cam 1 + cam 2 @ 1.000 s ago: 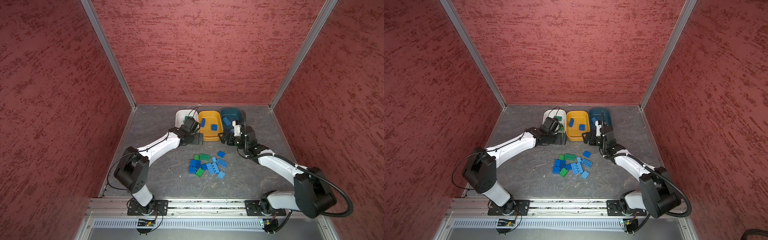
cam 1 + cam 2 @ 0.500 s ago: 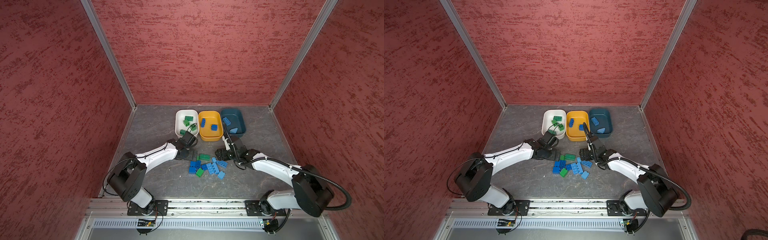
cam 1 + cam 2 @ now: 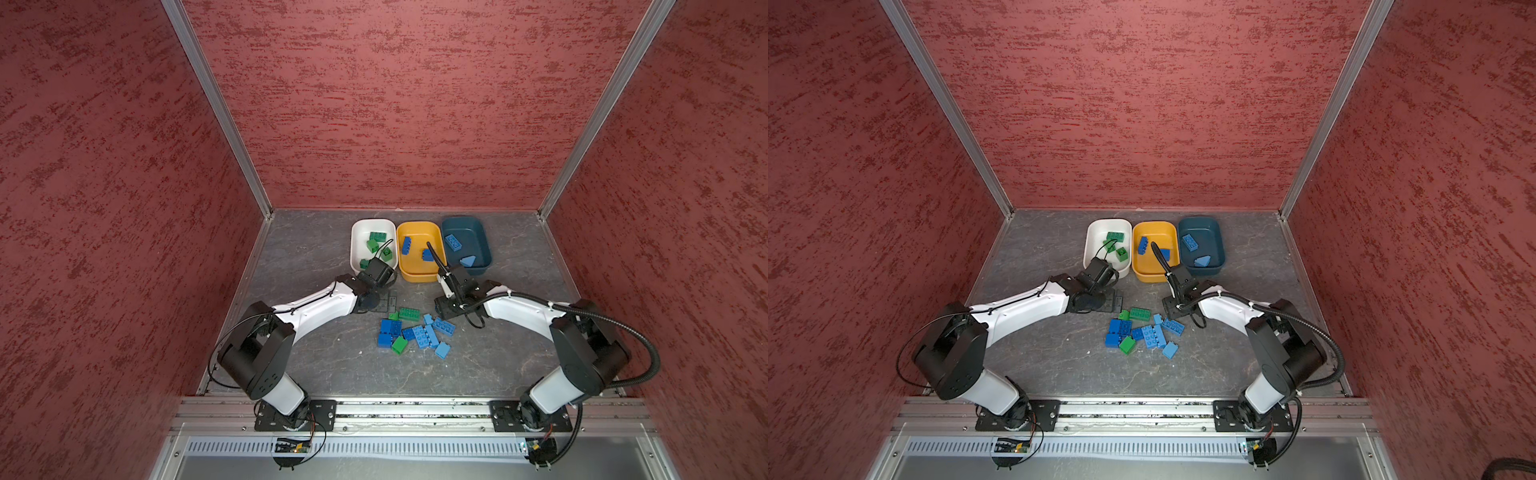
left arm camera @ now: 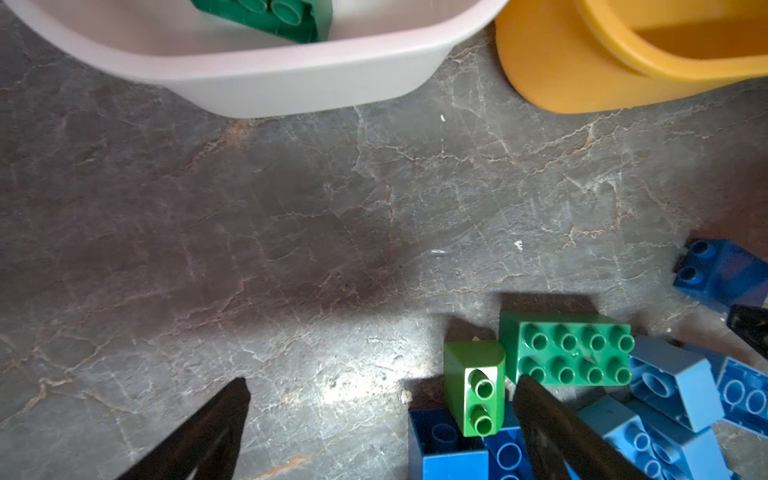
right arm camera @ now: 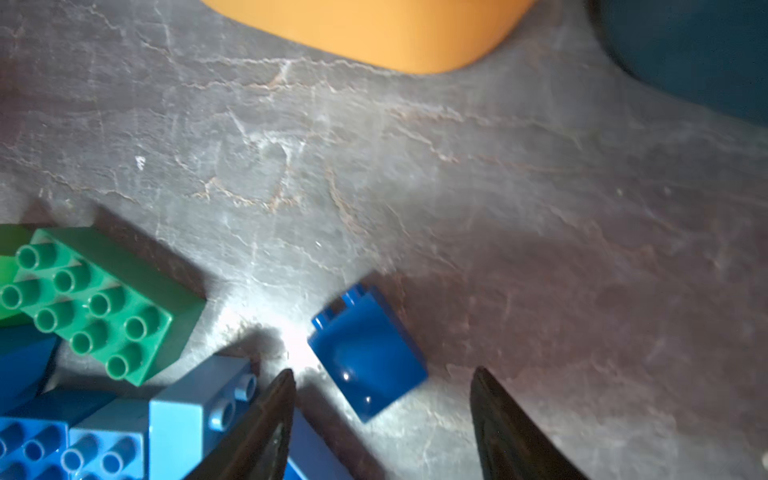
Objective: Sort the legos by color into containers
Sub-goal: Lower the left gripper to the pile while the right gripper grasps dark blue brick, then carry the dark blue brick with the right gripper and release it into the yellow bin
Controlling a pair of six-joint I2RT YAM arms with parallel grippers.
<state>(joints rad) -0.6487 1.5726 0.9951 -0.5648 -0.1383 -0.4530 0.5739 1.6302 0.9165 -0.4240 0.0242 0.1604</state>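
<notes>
Three tubs stand in a row at the far side of the grey worktop (image 3: 332, 365). The white tub (image 3: 356, 249) on the left holds green legos (image 3: 376, 243). The yellow tub (image 3: 415, 276) in the middle holds two dark blue ones, and the teal tub (image 3: 482, 245) on the right holds two light blue ones. A loose pile (image 3: 415, 332) of green, dark blue and light blue bricks lies nearer, about mid-worktop.

The left claw (image 4: 380, 395) is low at the pile's far left edge with its fingers spread wide, gripping nothing. A small green brick (image 4: 473, 386) lies in the gap close beside one finger, and a green eight-stud brick (image 4: 569, 349) lies just past it. Whether that finger touches either brick cannot be told.

The right claw (image 5: 382, 374) is low at the pile's far right edge, fingers partly apart and holding nothing. A dark blue sloped brick (image 5: 368, 353) lies on the worktop just ahead of the tips, centred on the gap and touching neither finger. It sits a little apart from the other bricks.
</notes>
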